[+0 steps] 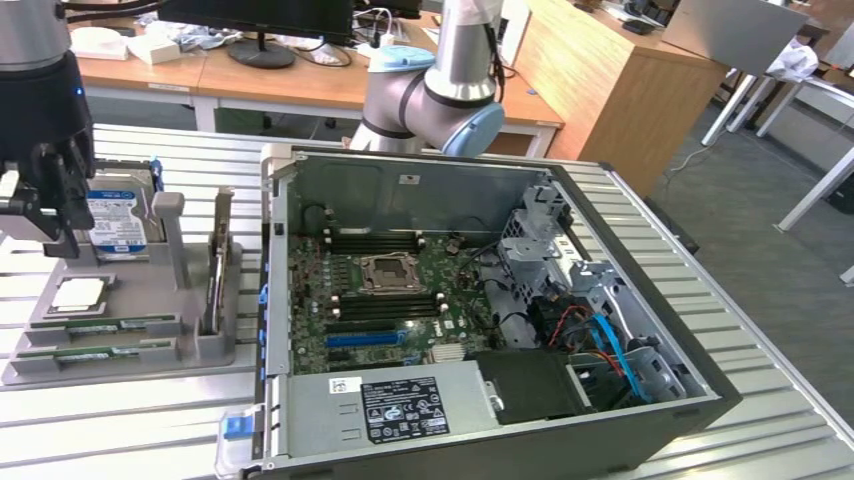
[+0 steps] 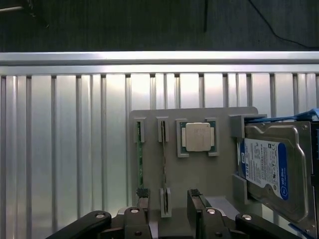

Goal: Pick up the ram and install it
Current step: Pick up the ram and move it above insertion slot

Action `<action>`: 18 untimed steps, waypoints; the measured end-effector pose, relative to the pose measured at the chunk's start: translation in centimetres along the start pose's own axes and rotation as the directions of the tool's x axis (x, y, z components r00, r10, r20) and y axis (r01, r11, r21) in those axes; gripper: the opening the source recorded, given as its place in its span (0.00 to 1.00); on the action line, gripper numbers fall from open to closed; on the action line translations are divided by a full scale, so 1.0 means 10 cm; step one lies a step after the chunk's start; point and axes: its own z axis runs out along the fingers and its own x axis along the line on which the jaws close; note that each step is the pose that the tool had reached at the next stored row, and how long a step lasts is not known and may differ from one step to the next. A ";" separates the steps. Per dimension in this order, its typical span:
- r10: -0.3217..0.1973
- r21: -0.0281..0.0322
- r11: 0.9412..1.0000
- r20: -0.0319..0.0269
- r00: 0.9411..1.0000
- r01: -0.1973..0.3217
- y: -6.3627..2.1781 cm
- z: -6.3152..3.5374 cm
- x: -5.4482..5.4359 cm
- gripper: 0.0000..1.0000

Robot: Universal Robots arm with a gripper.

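Observation:
Two ram sticks stand on edge in a grey holder: one ram stick lies nearer the holder's middle, and a second ram stick sits by its front edge. In the wrist view they appear as thin green strips, one ram stick and the other ram stick. My gripper hangs open above the holder at the exterior view's left, holding nothing. Its fingertips stand on either side of one strip, well above it. The open computer case holds the motherboard with black slots.
The holder also carries a square silver CPU and a silver hard drive with a blue-white label. The slatted metal table stretches around the holder. Desks and a monitor stand behind the arm's base.

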 end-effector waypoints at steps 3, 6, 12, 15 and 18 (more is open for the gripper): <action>0.000 0.000 1.000 0.000 1.000 0.000 -0.001 0.029 0.00 0.43; -0.001 0.000 1.000 0.000 1.000 0.001 -0.004 0.098 0.00 0.43; -0.001 0.000 1.000 0.000 1.000 0.001 -0.009 0.216 0.01 0.43; -0.001 0.000 1.000 0.000 1.000 0.001 -0.010 0.242 0.01 0.43; -0.001 0.000 1.000 0.000 1.000 0.001 -0.011 0.270 0.01 0.43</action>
